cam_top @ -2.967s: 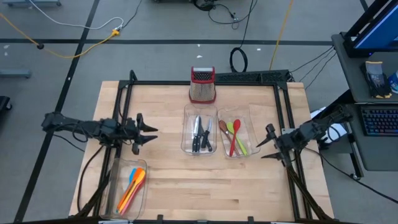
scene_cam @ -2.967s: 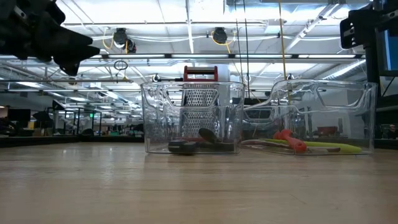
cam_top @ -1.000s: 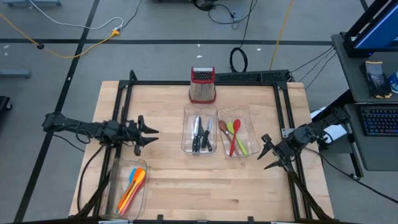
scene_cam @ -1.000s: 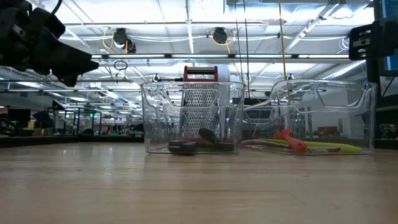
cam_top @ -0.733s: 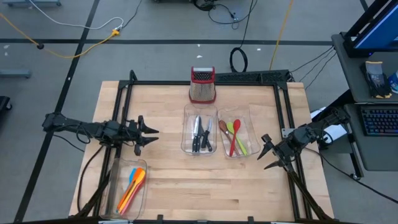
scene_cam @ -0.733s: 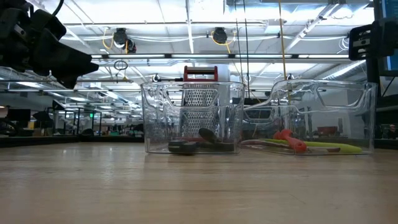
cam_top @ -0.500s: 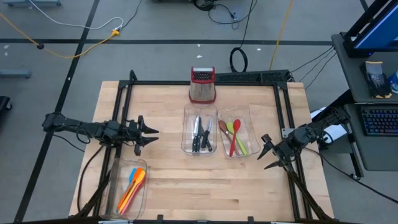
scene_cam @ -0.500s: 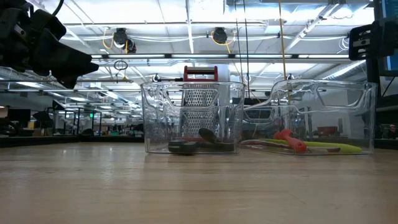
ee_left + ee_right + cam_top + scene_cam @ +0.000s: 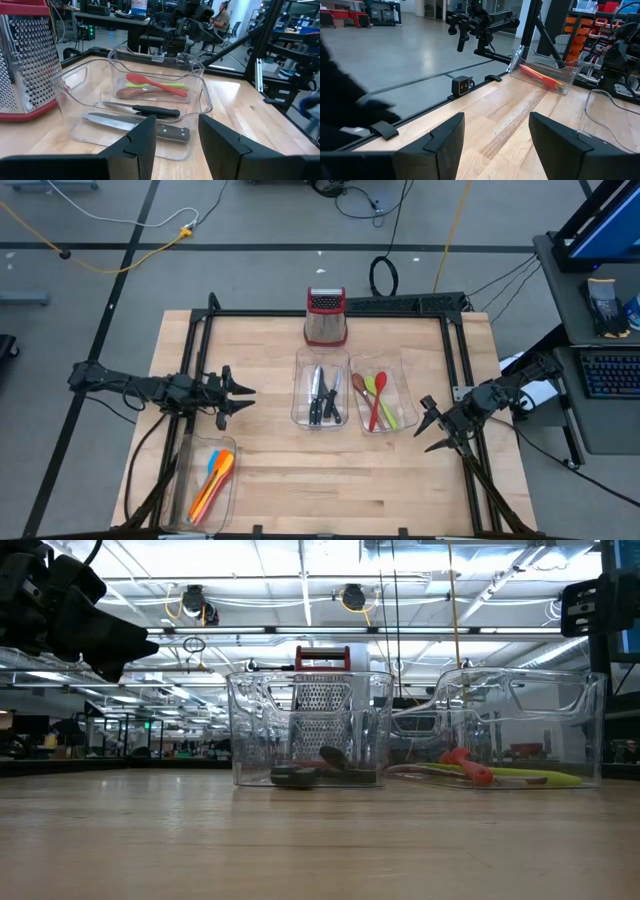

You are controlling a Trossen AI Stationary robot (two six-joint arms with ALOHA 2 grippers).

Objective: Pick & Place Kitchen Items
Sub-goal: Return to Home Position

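Note:
Black-handled steel knives (image 9: 320, 394) lie flat in a clear tray (image 9: 300, 412) at the table's middle. Red, green and brown spoons (image 9: 376, 398) lie in a second clear tray (image 9: 402, 385) to its right. Orange, blue and yellow utensils (image 9: 214, 476) lie in a third tray (image 9: 187, 455) at the near left. My left gripper (image 9: 240, 393) hovers open at the left side, pointing level at the knife tray (image 9: 135, 117). My right gripper (image 9: 425, 425) hovers open at the right edge, with nothing between its fingers (image 9: 447, 142).
A boxy metal grater with a red top (image 9: 325, 317) stands at the far middle, behind the trays. A black frame (image 9: 330, 311) runs around the table's edges. Bare wood lies between the trays and the near edge (image 9: 330, 480).

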